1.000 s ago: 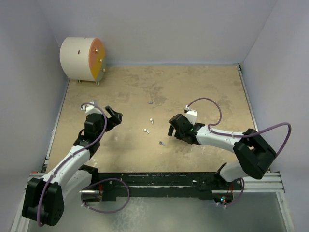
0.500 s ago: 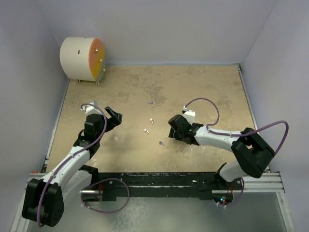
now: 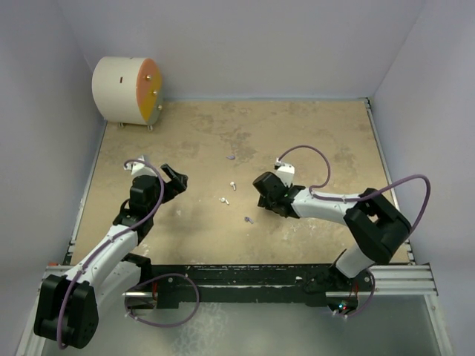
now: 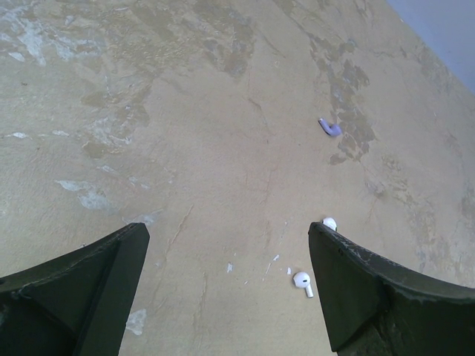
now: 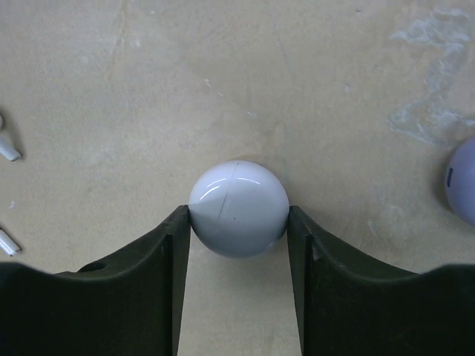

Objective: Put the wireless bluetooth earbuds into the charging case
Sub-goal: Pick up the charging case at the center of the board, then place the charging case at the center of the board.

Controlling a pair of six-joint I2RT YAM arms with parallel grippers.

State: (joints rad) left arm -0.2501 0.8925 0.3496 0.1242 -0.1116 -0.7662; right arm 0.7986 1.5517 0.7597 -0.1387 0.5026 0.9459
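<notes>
Your right arm (image 3: 326, 202) reaches low toward centre of sandy desk (image 3: 312, 141) — right claw (image 5: 238, 222) half-closed, fingers pressing both sides of round white plastic case (image 5: 237, 200). Your left claw (image 4: 226, 241) gapes wide, empty, above desk. Loose between claws: tiny white stemmed earbuds (image 3: 232, 183), lilac earbuds (image 3: 249, 219).

Robotics lab test cell: plain pale lavender walls (image 3: 260, 44) box in a scuffed, stained tan tabletop (image 3: 312, 141). A white-and-black jointed left robot arm (image 3: 111, 241) and matching right robot arm (image 3: 334, 206) stand bolted to a black-and-aluminium rail (image 3: 245, 278) at the near edge, trailing looped purple cables (image 3: 178, 315). A white drum with an orange face (image 3: 126, 90) sits in the far left corner.
</notes>
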